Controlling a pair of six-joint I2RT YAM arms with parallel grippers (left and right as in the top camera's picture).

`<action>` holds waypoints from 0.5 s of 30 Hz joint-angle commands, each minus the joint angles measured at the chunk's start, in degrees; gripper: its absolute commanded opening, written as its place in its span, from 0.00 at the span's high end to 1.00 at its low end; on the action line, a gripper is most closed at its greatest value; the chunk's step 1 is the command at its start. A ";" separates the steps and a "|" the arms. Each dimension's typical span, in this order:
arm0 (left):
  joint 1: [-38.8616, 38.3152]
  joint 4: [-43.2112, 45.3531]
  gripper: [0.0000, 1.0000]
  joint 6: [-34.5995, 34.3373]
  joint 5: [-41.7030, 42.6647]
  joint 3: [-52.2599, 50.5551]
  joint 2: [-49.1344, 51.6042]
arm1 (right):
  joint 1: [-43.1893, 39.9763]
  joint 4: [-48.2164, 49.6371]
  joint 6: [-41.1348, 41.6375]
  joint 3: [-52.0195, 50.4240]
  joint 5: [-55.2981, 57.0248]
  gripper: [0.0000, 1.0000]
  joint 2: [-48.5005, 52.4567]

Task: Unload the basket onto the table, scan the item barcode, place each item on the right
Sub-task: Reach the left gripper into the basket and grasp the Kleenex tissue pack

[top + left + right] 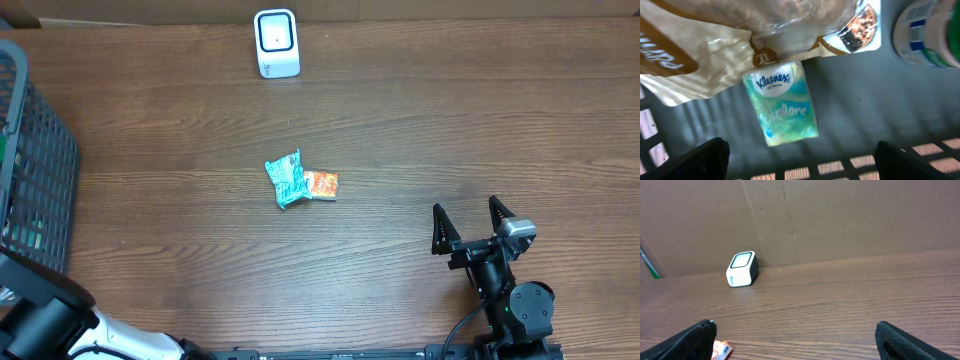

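The white barcode scanner [276, 43] stands at the table's far edge, its window facing forward; the right wrist view shows this scanner [742, 269] too. A teal packet [287, 179] and a small orange packet [321, 184] lie together mid-table. My left gripper [802, 165] hangs open inside the dark basket [40, 170], just above a green Kleenex tissue pack [782, 102] lying flat, with nothing between its fingers. My right gripper [465, 210] stands open and empty at the lower right, pointing towards the scanner.
In the basket, a tan crinkled bag [700, 60] overlaps the tissue pack's top, and a white and green round container [925, 30] lies at the right. A brown cardboard wall [840, 215] backs the table. The orange packet [720, 351] peeks in beside my right gripper's left finger.
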 commanded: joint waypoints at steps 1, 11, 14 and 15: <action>-0.46 0.00 0.04 -0.98 -2.36 -0.37 3.37 | -0.09 0.17 -0.22 -0.61 0.37 0.00 -0.42; -0.50 -0.37 0.05 -2.27 -4.61 -0.42 8.81 | -0.09 0.17 -0.22 -0.61 0.37 0.00 -0.42; -0.50 -0.17 0.07 -2.27 -4.83 -0.42 10.45 | -0.09 0.17 -0.22 -0.61 0.37 0.00 -0.42; -0.50 -0.04 0.09 -2.25 -4.83 -0.42 10.99 | -0.09 0.17 -0.22 -0.61 0.35 0.00 -0.42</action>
